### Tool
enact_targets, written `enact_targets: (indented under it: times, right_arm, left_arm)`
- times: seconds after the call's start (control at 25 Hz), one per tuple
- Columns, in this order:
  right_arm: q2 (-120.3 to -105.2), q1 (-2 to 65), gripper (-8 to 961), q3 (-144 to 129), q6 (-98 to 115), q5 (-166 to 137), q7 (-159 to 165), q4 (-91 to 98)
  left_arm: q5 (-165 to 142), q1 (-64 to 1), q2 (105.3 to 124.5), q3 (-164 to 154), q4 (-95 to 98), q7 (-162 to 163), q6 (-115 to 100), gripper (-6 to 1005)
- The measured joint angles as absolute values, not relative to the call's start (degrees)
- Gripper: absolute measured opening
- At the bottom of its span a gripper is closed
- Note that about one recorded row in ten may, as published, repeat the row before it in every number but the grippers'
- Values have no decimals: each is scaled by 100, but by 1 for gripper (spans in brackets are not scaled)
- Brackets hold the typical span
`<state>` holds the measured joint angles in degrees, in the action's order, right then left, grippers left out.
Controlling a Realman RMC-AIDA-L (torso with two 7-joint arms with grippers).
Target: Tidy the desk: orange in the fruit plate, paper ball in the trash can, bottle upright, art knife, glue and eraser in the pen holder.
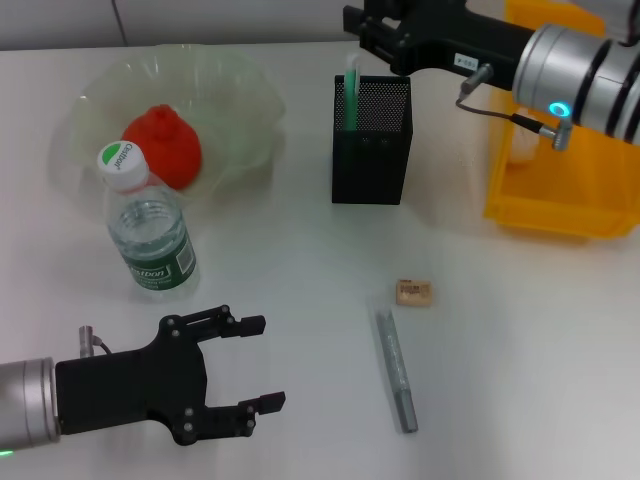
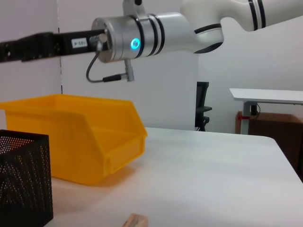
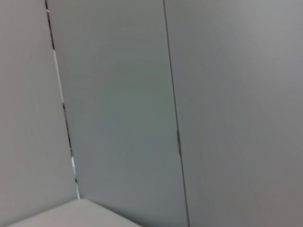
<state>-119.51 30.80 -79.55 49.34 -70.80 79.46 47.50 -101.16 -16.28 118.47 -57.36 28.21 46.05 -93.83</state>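
White table (image 1: 300,270) fills the head view. Upper left: fruit plate (image 1: 245,85) w/ the orange (image 1: 168,145) lying in it. Right edge: yellow trash can (image 1: 560,200), paper ball not visible. Right arm reaches in from upper right; right gripper (image 1: 375,40) sits above the pen holder, can't tell how its fingers stand. Pen holder (image 1: 372,150), top centre, w/ a green-white stick (image 1: 352,92) upright inside. Bottle (image 1: 148,235) upright at left, just in front of the plate. Left gripper (image 1: 255,362), lower left, wide open, holding nothing. Grey art knife (image 1: 396,370) lies lower centre; eraser (image 1: 414,292) near its top end, apart.
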Motion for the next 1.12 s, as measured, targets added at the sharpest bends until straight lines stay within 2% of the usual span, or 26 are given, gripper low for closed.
enact_targets:
  times: [0.16, 0.28, 0.4, 0.6, 0.64, 0.92, 1.12]
  right_arm:
    - [-11925, 2754, 306, -7958, 5133, -7319, 8508, 5340]
    - [-11850, 2383, 305, -7906, 5519, -8296, 9928, 6288]
    - [-11858, 1988, 303, -7846, 6244, -10358, 11797, 7791]
    - [-11922, 2063, 430, -7869, 7730, -12551, 13497, 8973]
    - [-11922, 2207, 641, -7950, 8127, -12922, 13622, 9027]
    - [-11921, 2596, 776, -8580, 8433, -14081, 13607, 8743]
    - [-11926, 2920, 781, -9009, 8397, -14359, 13574, 8231]
  left_arm:
    - [-10116, -1608, 11847, -5736, 2821, 4605, -9385, 785]
    - [-10115, -1602, 11848, -5739, 2821, 4605, -9387, 785]
    - [-10115, -1599, 11848, -5738, 2821, 4610, -9396, 785]
    - [-10115, -1623, 11842, -5739, 2826, 4616, -9397, 785]
    - [-10116, -1632, 11841, -5739, 2827, 4616, -9397, 785]
    - [-10116, -1625, 11839, -5728, 2830, 4608, -9390, 785]
    - [-10116, -1626, 11839, -5714, 2828, 4607, -9371, 785]
